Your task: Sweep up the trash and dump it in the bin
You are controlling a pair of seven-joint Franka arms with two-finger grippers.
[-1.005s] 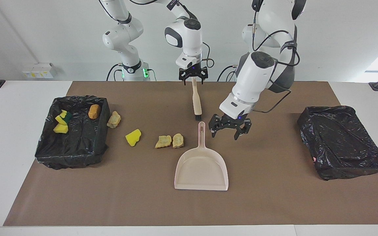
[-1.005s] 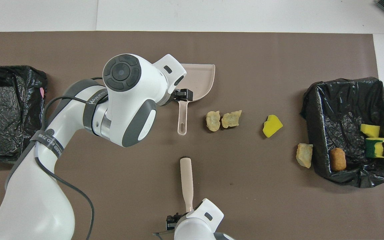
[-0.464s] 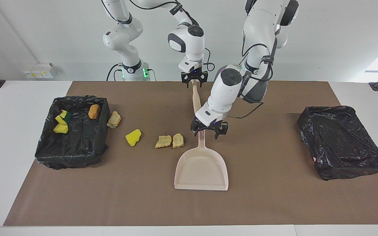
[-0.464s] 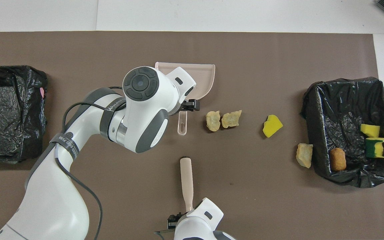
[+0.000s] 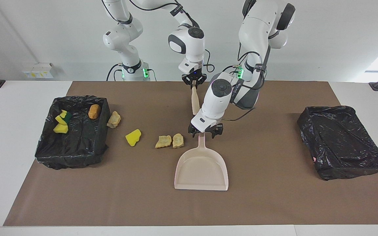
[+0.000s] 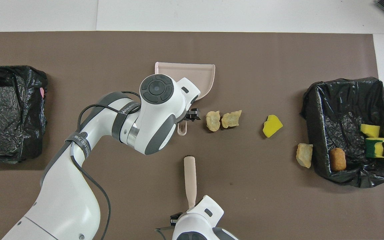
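Overhead view: brown mat (image 6: 245, 60) covering white table (image 6: 212, 15).

We see a matt brown sheet (image 5: 274, 203), paper-like and smooth, covering the white bench (image 5: 11, 137). Both bins wear crinkled, glossy black plastic liners (image 5: 72, 144) (image 5: 341, 142). The dustpan (image 5: 201, 168) looks like smooth beige plastic with a soft sheen. The trash chunks (image 5: 133, 137) look porous and rough, like sponge foam. The arm shells (image 6: 155, 113) are glossy white plastic.
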